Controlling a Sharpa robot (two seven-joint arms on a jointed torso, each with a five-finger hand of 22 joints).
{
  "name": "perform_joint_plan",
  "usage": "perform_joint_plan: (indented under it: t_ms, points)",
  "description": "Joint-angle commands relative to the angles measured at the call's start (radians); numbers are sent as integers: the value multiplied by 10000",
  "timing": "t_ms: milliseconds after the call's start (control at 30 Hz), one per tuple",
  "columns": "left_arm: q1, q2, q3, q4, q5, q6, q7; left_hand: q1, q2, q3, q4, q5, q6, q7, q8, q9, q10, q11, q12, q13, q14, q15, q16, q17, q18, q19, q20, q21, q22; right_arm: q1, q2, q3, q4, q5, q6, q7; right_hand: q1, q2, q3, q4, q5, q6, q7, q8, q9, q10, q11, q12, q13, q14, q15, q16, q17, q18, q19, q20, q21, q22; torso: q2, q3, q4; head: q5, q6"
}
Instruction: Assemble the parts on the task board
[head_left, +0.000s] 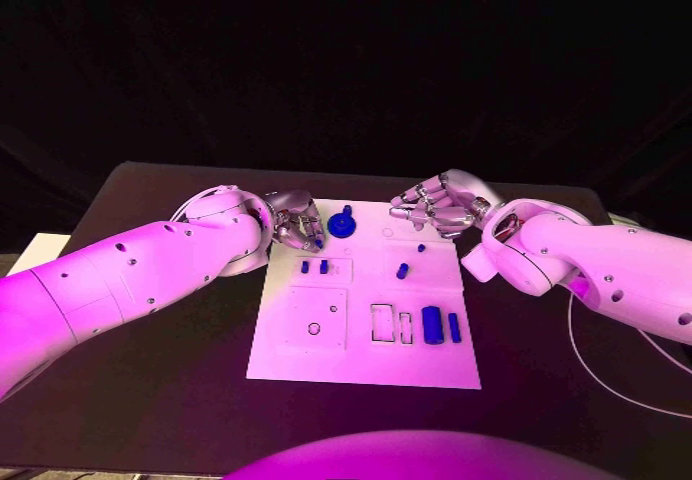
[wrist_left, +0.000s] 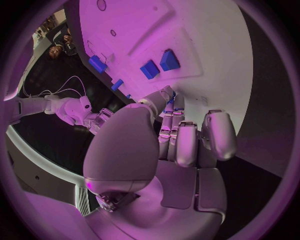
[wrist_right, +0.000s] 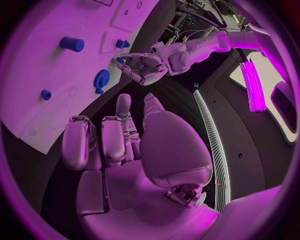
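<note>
The white task board (head_left: 361, 350) lies mid-table. A blue gear (head_left: 342, 224) sits at its far edge, also seen in the right wrist view (wrist_right: 101, 79). Two small blue parts (head_left: 313, 266) stand left of centre, and two more right of centre. Two blue cylinders (head_left: 441, 325) lie near the right edge. My left hand (head_left: 296, 222) hovers over the far left corner beside the gear, fingers curled, pinching a small blue part (wrist_left: 170, 100) at its tips. My right hand (head_left: 440, 205) hangs over the far right corner, fingers curled in with nothing in them.
The board carries several recesses: a square panel with holes (head_left: 317, 318) and narrow slots (head_left: 384, 322). Black table (head_left: 144, 400) surrounds the board. A white cable (head_left: 591, 350) trails on the right side.
</note>
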Motion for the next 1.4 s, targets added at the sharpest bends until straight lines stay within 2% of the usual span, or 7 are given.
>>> perform_joint_plan:
  t_ms: [33,133,600,933,1400]
  points:
    - [-11,40,-11,19,-94,266,-30,-96,12,42,7,-33,40,-3,-66,-9,67,19,-71,-14,332,-50,-69,-18,-174,69,-15,59,33,-8,17,0,4,-25,88,101,41,75,-51,-1,67,-66,-1,16,16,-70,-14,43,-16,312,76,-32,15,82,-18,3,-32,7,-1,-5,-5,-14,-5]
    - [-11,55,-14,14,-135,312,-71,-97,12,41,7,-34,40,-4,-67,-9,67,19,-73,-14,332,-50,-71,-22,-207,114,-15,199,155,-8,21,0,0,-17,79,117,52,100,-104,12,88,-57,-3,23,18,-69,-15,52,-23,317,75,-26,27,81,-13,1,-32,9,3,-3,-4,-55,-19]
    - [-10,198,-61,-90,-296,484,-239,-140,-12,31,6,-56,-3,6,-123,-34,51,30,-136,-25,322,-46,-80,-51,-218,126,-15,245,201,-11,37,0,-9,-7,86,124,52,101,-104,13,89,-56,-3,23,18,-68,-15,52,-23,318,75,-24,30,81,-14,1,-32,9,4,-2,-5,-40,-47]
    - [-9,254,-81,-160,-262,552,-234,-262,-169,69,-37,-62,-666,240,-646,-307,-406,262,-526,-128,244,136,-140,-237,-196,29,108,75,103,-13,30,0,-6,-7,93,121,52,101,-104,13,89,-56,-3,23,18,-68,-15,52,-23,318,75,-24,30,81,-14,1,-32,9,-2,1,-1,-29,-42]
    - [-9,142,-79,-122,-149,428,-261,-347,-278,49,-46,-66,-975,312,-765,-461,-610,342,-631,-158,191,208,-175,-367,-158,-47,194,-84,0,-14,7,-1,-40,-8,100,51,56,115,-126,18,93,-46,-5,30,20,-71,-16,55,-27,304,75,-94,-39,97,-56,1,-75,-59,-7,-6,3,-36,-26]
